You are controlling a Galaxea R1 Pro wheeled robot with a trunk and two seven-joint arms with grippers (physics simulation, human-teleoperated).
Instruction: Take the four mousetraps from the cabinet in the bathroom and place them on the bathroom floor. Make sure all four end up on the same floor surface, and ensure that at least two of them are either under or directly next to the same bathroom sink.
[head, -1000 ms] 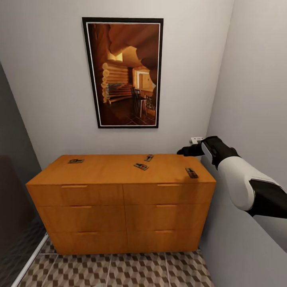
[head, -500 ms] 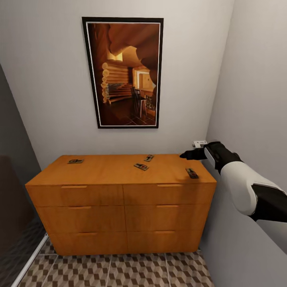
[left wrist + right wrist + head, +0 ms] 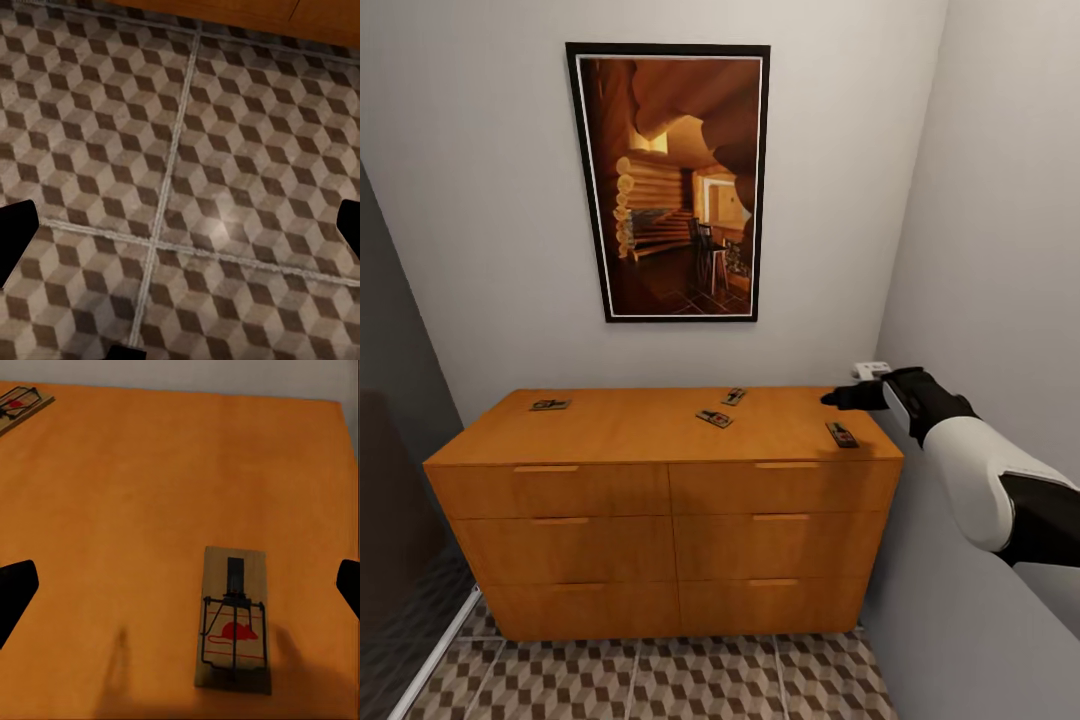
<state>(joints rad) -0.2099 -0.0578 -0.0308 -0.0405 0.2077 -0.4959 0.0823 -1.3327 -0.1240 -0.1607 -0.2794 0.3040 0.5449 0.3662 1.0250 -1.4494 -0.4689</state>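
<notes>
Four mousetraps lie on top of the orange-brown cabinet (image 3: 660,470): one far left (image 3: 550,404), two near the middle (image 3: 714,418) (image 3: 734,396), one at the right front corner (image 3: 841,434). My right gripper (image 3: 840,399) hovers just above and behind that corner trap. In the right wrist view this mousetrap (image 3: 234,619) lies flat between the wide-apart fingertips (image 3: 16,589), so the right gripper (image 3: 180,589) is open and holds nothing. Another trap (image 3: 19,405) shows farther off. My left gripper (image 3: 180,232) is open over the cube-patterned bathroom floor (image 3: 225,150).
A framed picture (image 3: 668,180) hangs above the cabinet. The grey right wall (image 3: 1000,250) runs close beside my right arm, with a white outlet (image 3: 872,369) near the gripper. A dark panel (image 3: 390,480) stands to the left. Patterned floor (image 3: 660,680) lies before the drawers.
My right gripper has moved to the right and slightly down, closer to the trap at the cabinet's right front corner. The traps have not moved.
</notes>
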